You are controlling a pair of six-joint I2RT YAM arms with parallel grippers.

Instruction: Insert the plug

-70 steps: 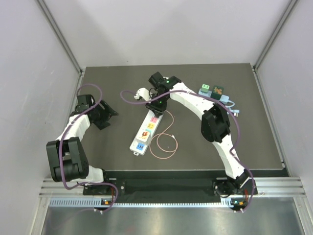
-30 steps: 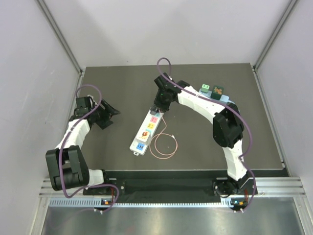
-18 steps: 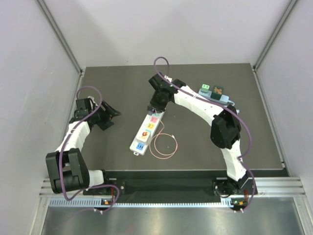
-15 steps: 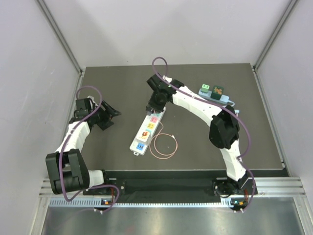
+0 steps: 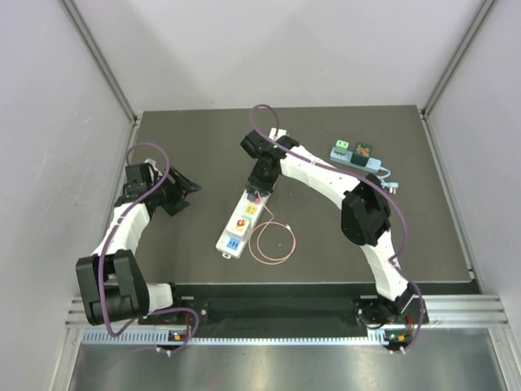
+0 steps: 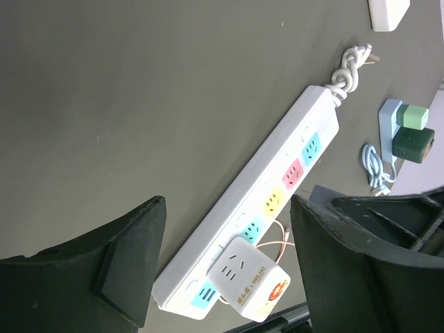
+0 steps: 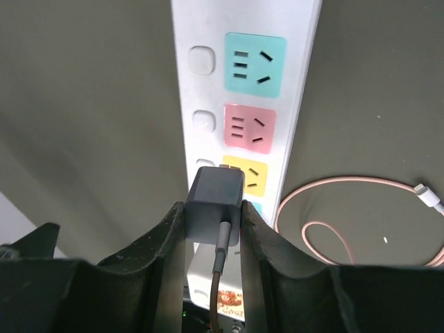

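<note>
At the far left, the left gripper (image 5: 176, 192) is hovering with its fingers spread and nothing between them, well apart from the work.

Toward the middle of the dark table (image 5: 423, 236), a white power strip (image 5: 247, 213) is lying flat, its long axis slanting from near-left to far-right. A white-and-orange cube adapter (image 6: 250, 281) is sitting in a socket near the strip's near end. One face of it is carrying small printed lettering, too small to read with confidence.

At the strip's far half, the right gripper (image 7: 214, 220) is reaching down, clearly the nearer arm. It is pinching a grey plug (image 7: 216, 198) between its fingers (image 7: 170, 236), with the plug's brown cord trailing back toward the wrist. In the wrist view the plug is sitting just over the left edge of the yellow socket (image 7: 254, 177), with the pink socket (image 7: 250, 130) and then the teal socket (image 7: 254, 64) lying ahead of it along the strip. Whether the prongs are touching the slots cannot be told. My guess is that the coming move is turning on lining the plug up square with the yellow socket and pushing straight down. The coloured socket faces are showing only slots, no writing.

Just right of the strip, a thin pink cable (image 7: 361, 180) is lying in a loop. Farther right, two green adapters (image 5: 361, 151) are standing near the table's back corner.
</note>
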